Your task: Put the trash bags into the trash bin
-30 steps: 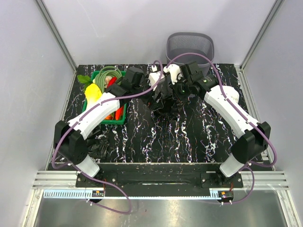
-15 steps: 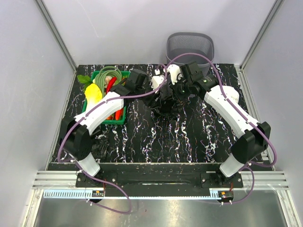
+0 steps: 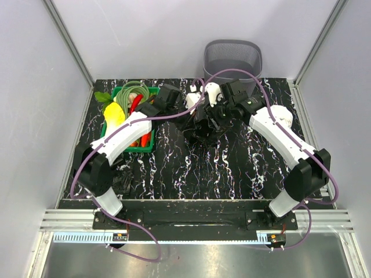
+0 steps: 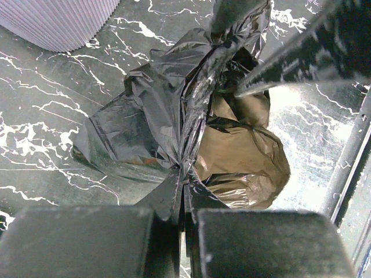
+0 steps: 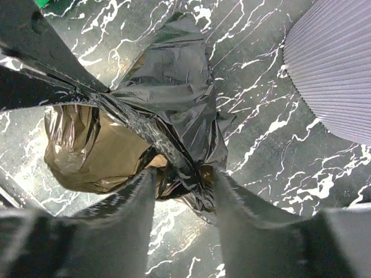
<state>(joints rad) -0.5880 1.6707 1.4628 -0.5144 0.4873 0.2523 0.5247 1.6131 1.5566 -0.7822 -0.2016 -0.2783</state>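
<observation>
Currently the trash bag [image 3: 203, 132] rests on the worktop [image 3: 174, 168] between the two hands, just in front of the trash bin [image 3: 233, 55] and not touching it.

1. Left hand [image 4: 185, 200]: fingers together, clamped on a fold of the black film at the near edge of the trash bag [image 4: 168, 116].
2. Right hand [image 5: 182, 179]: fingers apart, one on each side of the raised fold of film, neither seen pressing on it.
3. Long axis: the gathered ridge of film runs from one hand to the other, roughly left to right across the worktop.
4. Bearing: the trash bin lies beyond the bag, away from the arm bases and slightly toward the right arm. The right hand is the nearer to it.

Judgement: with only the left hand gripping, the coming move is a lift and carry away from the bases, high enough to clear the rim.

A second trash bag [image 3: 119, 176] lies by the left arm's base, well apart from the bin.
</observation>
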